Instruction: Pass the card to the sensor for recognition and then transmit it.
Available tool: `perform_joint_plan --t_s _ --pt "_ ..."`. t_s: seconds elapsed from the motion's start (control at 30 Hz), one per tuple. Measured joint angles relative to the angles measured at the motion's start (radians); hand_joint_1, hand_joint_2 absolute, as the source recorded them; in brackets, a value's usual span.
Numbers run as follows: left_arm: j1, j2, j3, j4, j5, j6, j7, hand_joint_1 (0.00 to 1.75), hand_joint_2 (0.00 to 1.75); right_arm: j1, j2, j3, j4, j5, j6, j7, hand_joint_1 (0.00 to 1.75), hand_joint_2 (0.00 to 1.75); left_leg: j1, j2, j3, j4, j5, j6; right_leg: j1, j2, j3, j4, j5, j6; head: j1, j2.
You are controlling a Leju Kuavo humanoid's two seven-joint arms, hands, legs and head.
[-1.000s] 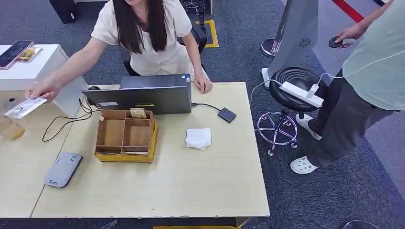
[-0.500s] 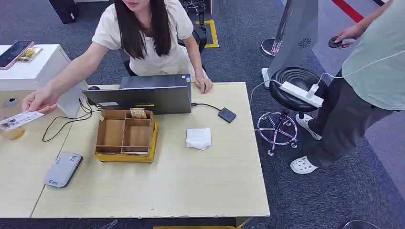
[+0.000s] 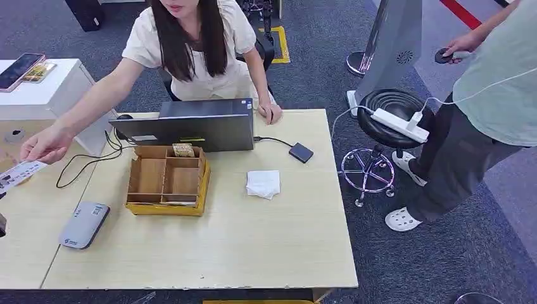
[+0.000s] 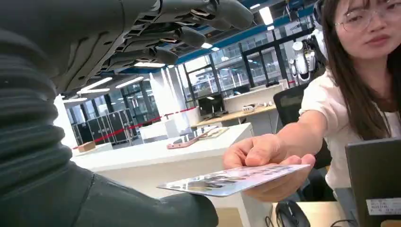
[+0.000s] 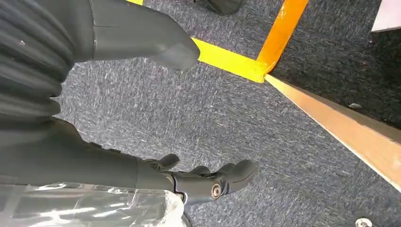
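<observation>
Wooden surface [image 3: 253, 240], grey card reader [image 3: 83, 224] at its left end. Person's hand [image 3: 44, 144] holds the card [image 4: 234, 178] out flat, long edge pointing between the left hand's [image 4: 142, 38] spread fingers [image 4: 198, 35] and thumb. Right hand [image 5: 208, 182] hangs empty, fingers loosely apart.

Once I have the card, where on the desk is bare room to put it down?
Widest bare patch: the desk in front of the cardboard tray and napkin, out to its right edge. A narrower strip runs between tray and napkin. Crowded: the back, with laptop and cables.
</observation>
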Motion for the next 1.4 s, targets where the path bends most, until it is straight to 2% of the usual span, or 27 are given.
perform_joint_plan --t_s 0.3,0.33,0.37,0.4,0.43,0.47,1.23,1.4 --pt "0.034 -0.039 -0.008 0.000 -0.012 0.002 -0.005 0.00 1.75 0.000 0.002 0.000 0.000 0.000 0.000 0.003 0.00 1.75 0.000 0.000 0.000 0.000 0.000 0.000 0.000 0.000 0.000 0.000 0.000 0.000 0.000 0.000" --pt "0.038 -0.042 -0.008 0.000 -0.013 0.002 -0.005 0.24 1.75 0.000 0.002 0.000 0.000 0.000 -0.001 0.003 0.00 1.75 0.000 0.000 0.000 0.000 0.000 0.000 0.000 0.000 0.000 0.000 0.000 0.000 0.000 0.000" --pt "0.041 -0.043 -0.008 0.000 -0.014 0.002 -0.005 0.24 1.75 0.000 0.002 0.000 0.000 0.000 -0.001 0.003 0.00 1.75 0.000 0.000 0.000 0.000 0.000 0.000 0.000 0.000 0.000 0.000 0.000 0.000 0.000 0.000" --pt "0.043 -0.046 -0.008 0.000 -0.015 0.001 -0.005 1.41 1.75 0.000 0.002 0.000 0.000 0.000 -0.001 0.003 0.00 1.75 0.000 0.000 0.000 0.000 0.000 0.000 0.000 0.000 0.000 0.000 0.000 0.000 0.000 0.000" --pt "0.046 -0.048 -0.008 0.000 -0.015 0.001 -0.006 0.87 1.75 0.000 0.002 0.000 0.000 0.000 -0.001 0.003 0.00 1.75 0.000 0.000 0.000 0.000 0.000 0.000 0.000 0.000 0.000 0.000 0.000 0.000 0.000 0.000" --pt "0.048 -0.048 -0.008 0.000 -0.015 0.001 -0.006 1.73 1.75 0.000 0.002 0.000 0.000 0.000 -0.001 0.003 0.00 1.75 0.000 0.000 0.000 0.000 0.000 0.000 0.000 0.000 0.000 0.000 0.000 0.000 0.000 0.000" --pt "0.076 -0.049 -0.008 0.000 0.001 -0.016 -0.019 1.75 1.75 -0.001 0.002 0.000 0.000 -0.008 -0.002 0.000 0.00 1.75 0.000 0.000 0.000 0.000 0.000 0.000 0.000 0.000 0.000 0.000 0.000 0.000 0.000 0.000" --pt "0.079 -0.062 -0.005 0.000 0.000 -0.004 -0.029 1.75 1.75 -0.002 0.002 0.000 0.000 -0.008 -0.002 0.000 0.00 1.75 0.000 0.000 0.000 0.000 0.000 0.000 0.000 0.000 0.000 0.000 0.000 0.000 0.000 0.000"
